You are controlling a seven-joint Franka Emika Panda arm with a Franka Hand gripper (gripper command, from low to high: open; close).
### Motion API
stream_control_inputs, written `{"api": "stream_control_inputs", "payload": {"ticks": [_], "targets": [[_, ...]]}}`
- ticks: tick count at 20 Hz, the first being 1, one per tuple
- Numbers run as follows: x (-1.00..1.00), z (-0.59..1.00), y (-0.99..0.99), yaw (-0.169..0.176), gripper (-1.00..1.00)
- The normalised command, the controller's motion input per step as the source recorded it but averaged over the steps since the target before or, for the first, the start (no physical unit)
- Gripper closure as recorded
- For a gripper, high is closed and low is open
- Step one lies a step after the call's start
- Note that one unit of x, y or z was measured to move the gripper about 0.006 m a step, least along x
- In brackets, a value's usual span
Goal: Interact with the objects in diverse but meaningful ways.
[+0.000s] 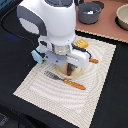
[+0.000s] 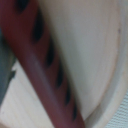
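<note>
1. The white Panda arm (image 1: 50, 22) reaches down over a pale woven placemat (image 1: 95, 75) that lies on a dark surface (image 1: 10, 65).
2. The tool (image 1: 69, 67) is lowered onto a small cream plate (image 1: 75, 73) near the middle of the placemat; its fingers are hidden under the wrist body, so whether they are spread or pressed together cannot be told.
3. The thin red-brown sausage (image 2: 47, 70) lies on that plate, directly below the tool. In the wrist view it fills the frame as a dark red bar with a row of dark slanted marks, crossing the plate's pale face, with the plate's rim (image 2: 112, 95) curving beside it.
4. A fork with an orange handle (image 1: 66, 80) lies on the placemat just beside the plate, on the camera's side.
5. A yellow piece (image 1: 82, 45) sits on the placemat close behind the wrist; a second orange handle (image 1: 93, 60) pokes out on the exterior view's right of the plate.
6. A dark grey bowl (image 1: 90, 12) stands well apart on a tan area, with a pale bowl (image 1: 123, 17) at the exterior view's right edge.
</note>
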Motion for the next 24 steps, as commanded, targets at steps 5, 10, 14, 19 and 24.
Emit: {"api": "stream_control_inputs", "payload": {"ticks": [5,10,14,19,24], "targets": [[0.0,-0.28,0.0,0.014,-1.0],[0.0,-0.32,0.0,0.005,-1.0],[-0.03,-0.1,0.0,0.028,-1.0],[-0.4,0.0,0.01,0.057,-1.0],[-0.7,-0.08,0.0,0.042,1.0]]}}
